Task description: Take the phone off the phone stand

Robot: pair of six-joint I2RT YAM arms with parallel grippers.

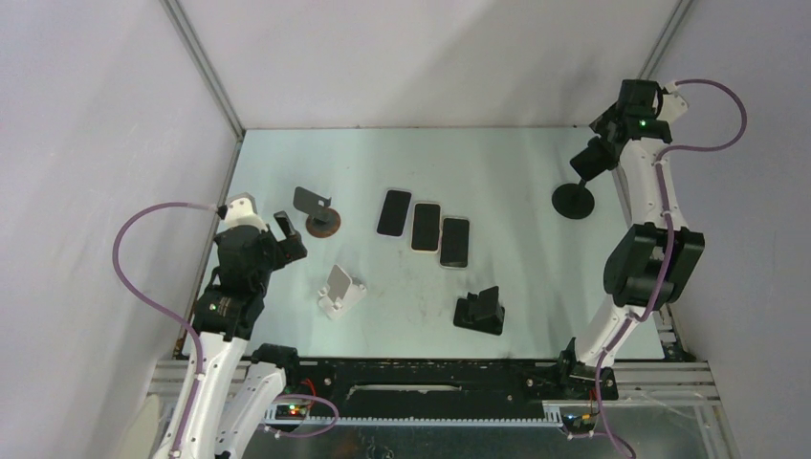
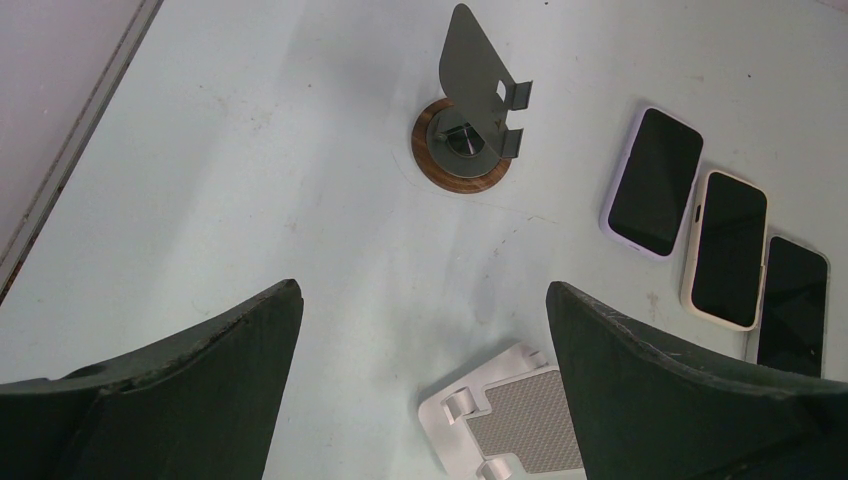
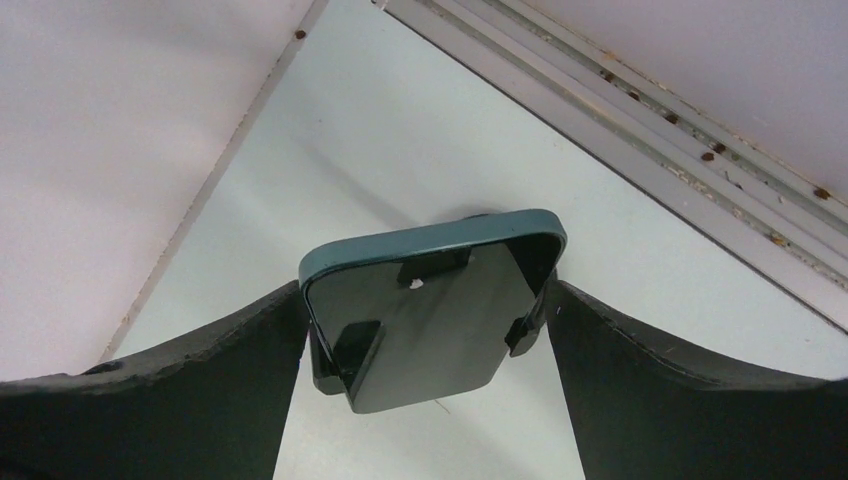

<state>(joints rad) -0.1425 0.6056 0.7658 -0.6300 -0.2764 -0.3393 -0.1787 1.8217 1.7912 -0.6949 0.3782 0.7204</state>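
my right hand (image 3: 425,290) brackets phone (image 3: 430,238) on stand (image 1: 574,202), 2 o'clock; gripped or just touching, cannot tell. left hand (image 2: 422,288) wide open, empty.

White links (image 1: 660,191), black joint housings (image 1: 655,263), looping purple cables (image 1: 177,205), green light (image 1: 643,122), dark curved fingers (image 2: 200,380)

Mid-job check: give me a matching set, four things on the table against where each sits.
1 teal phone
2 wood-base stand
3 white stand
4 black wedge stand

A on the near side of the rightmost flat phone
B between the jaws of the right gripper
C left of the three flat phones
D on the near side of the wood-base stand

Pairs: 1-B, 2-C, 3-D, 4-A
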